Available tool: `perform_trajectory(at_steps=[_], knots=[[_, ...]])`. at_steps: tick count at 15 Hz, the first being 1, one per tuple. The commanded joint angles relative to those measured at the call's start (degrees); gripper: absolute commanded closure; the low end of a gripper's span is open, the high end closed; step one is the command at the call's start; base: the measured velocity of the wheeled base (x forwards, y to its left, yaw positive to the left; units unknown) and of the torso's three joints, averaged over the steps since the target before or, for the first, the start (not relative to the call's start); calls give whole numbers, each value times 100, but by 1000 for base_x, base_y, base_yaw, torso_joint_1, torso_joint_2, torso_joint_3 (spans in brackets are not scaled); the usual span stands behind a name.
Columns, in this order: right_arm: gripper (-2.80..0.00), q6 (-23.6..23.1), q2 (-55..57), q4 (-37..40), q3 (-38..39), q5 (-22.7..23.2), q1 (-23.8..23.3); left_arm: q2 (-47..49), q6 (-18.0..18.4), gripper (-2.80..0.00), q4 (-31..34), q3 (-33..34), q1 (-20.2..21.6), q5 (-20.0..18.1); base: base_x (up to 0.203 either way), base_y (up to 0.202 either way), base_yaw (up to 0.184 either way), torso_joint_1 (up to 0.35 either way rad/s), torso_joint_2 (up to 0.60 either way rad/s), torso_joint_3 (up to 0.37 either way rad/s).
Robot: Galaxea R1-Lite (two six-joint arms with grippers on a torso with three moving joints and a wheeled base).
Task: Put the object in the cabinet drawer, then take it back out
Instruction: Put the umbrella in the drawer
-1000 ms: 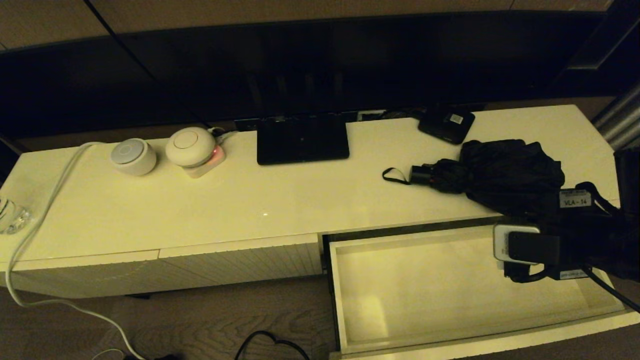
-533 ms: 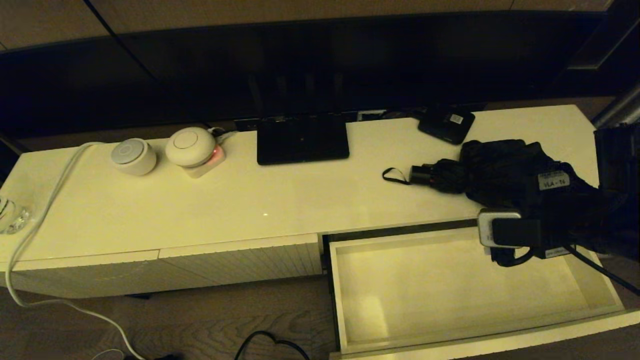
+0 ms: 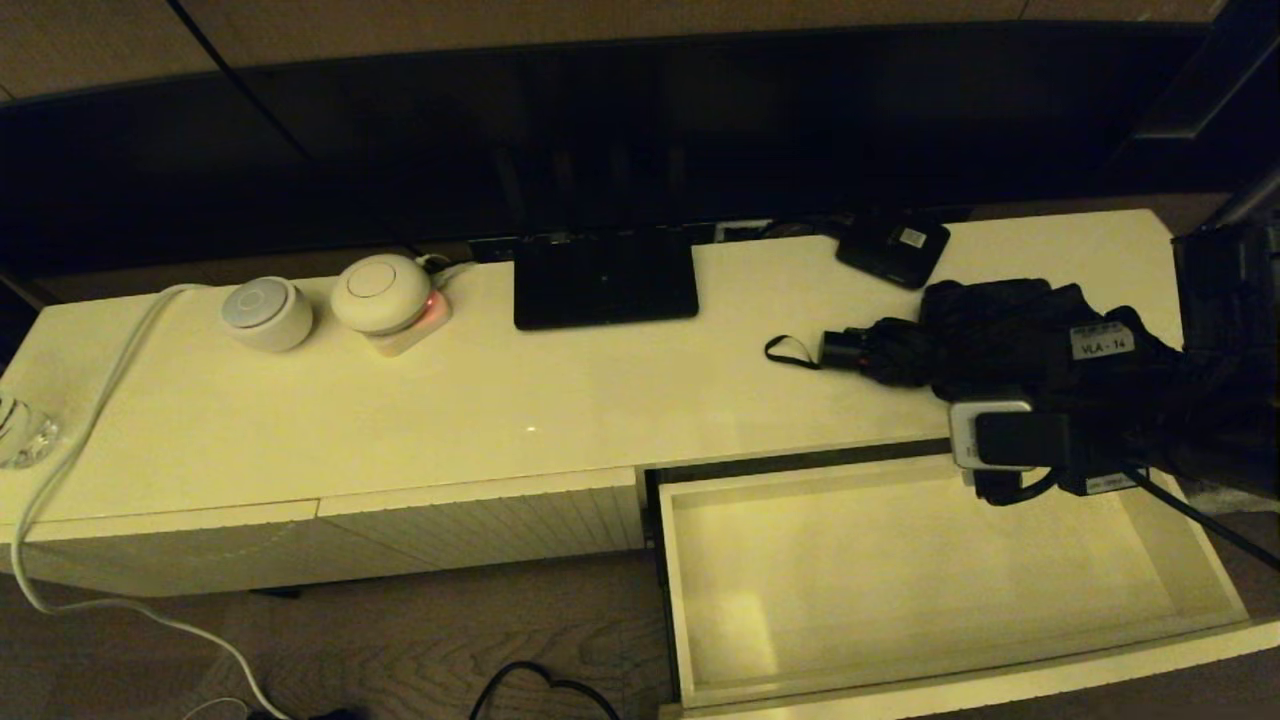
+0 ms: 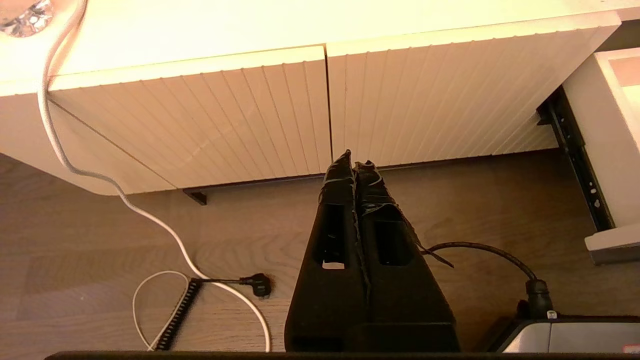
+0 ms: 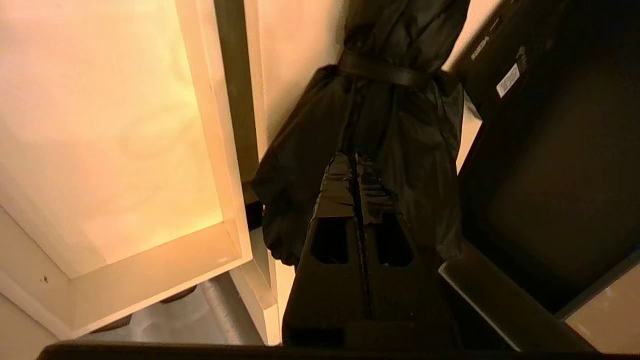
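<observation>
Umbrella on tabletop, drawer open, nothing gripped yet.

Umbrella (image 5: 395,115) lies directly ahead of my right gripper (image 5: 356,160), fingers pressed together, empty; open drawer (image 3: 900,590) just beside it, ready to receive. Left gripper (image 4: 354,167) closed, parked well above the floor.

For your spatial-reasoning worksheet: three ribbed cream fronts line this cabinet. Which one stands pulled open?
The cabinet drawer at the right end, its empty tray showing. The two shorter fronts to its left sit shut, flush.
</observation>
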Motion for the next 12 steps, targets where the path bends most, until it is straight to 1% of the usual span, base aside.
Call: perform_trajectory(at_steps=[1,2,4,5,7,9,12], knots=[[0,53,122,90,-165,-74,2,0,1,0,0,18,2,5,0,0,0,0,0,0],[0,239,206,201,-280,-123,1,0,1,0,0,18,2,5,0,0,0,0,0,0],[0,722,417,827,-696,-209,2,0,1,0,0,18,2,5,0,0,0,0,0,0],[-280,916,466,1205,-888,-222,3,0,1,0,0,18,2,5,0,0,0,0,0,0],[-280,1112,522,1750,-1194,-228,12,0,1,0,0,18,2,5,0,0,0,0,0,0],[-280,1633,669,1914,-1333,-307,18,0,1,0,0,18,2,5,0,0,0,0,0,0],[-280,1682,814,1901,-1410,-327,19,0,1,0,0,18,2,5,0,0,0,0,0,0]])
